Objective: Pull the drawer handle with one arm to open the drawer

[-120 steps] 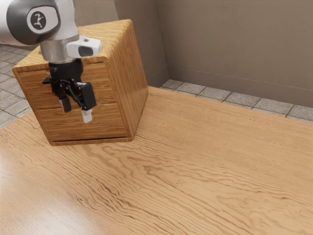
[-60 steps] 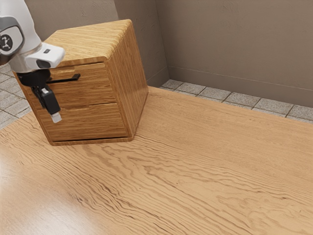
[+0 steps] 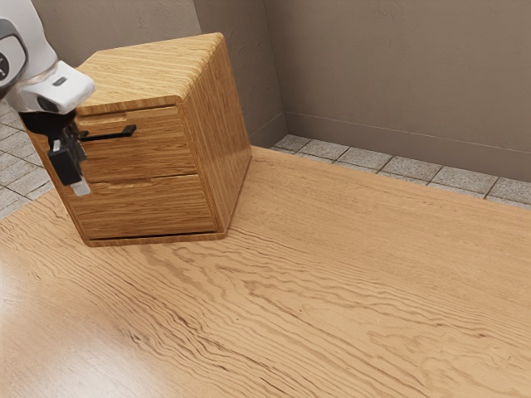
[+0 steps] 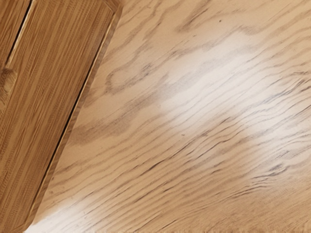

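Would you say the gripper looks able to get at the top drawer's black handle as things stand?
Probably yes. The gripper hangs in front of the cabinet, at the end of the black handle on the exterior view's left and a little lower, and nothing stands between them.

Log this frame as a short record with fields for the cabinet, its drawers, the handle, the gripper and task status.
cabinet: wooden, two drawers, standing on the wooden table
top drawer: front looks flush with the cabinet's face, not visibly pulled out
handle: black bar across the top drawer's upper part
lower drawer: looks shut
gripper: at the handle's end toward the exterior view's left, pointing down; hold on it unclear
task status: drawer not yet open
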You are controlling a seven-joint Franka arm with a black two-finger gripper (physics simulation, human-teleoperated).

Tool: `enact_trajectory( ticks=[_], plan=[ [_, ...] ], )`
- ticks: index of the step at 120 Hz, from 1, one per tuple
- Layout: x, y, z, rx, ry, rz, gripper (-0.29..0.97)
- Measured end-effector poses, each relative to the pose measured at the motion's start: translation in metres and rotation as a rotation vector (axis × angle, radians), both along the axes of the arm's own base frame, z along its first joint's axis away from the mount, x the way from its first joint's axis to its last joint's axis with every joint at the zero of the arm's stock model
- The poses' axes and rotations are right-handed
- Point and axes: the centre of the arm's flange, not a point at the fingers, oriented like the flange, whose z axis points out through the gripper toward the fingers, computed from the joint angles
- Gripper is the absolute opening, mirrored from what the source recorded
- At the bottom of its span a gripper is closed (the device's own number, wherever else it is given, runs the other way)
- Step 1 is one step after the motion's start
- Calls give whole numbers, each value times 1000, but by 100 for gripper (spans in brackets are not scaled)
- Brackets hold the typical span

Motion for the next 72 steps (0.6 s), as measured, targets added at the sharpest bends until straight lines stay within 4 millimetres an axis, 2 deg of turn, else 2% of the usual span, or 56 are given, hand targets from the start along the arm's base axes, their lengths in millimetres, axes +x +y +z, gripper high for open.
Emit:
enact_trajectory(
  ticks=[27, 53, 72],
  plan=[
    [4, 10, 9, 106, -32, -33, 68],
    [-4, 37, 10, 113, -80, 4, 68],
    [2, 40, 7, 130, -84, -1, 68]
  ],
)
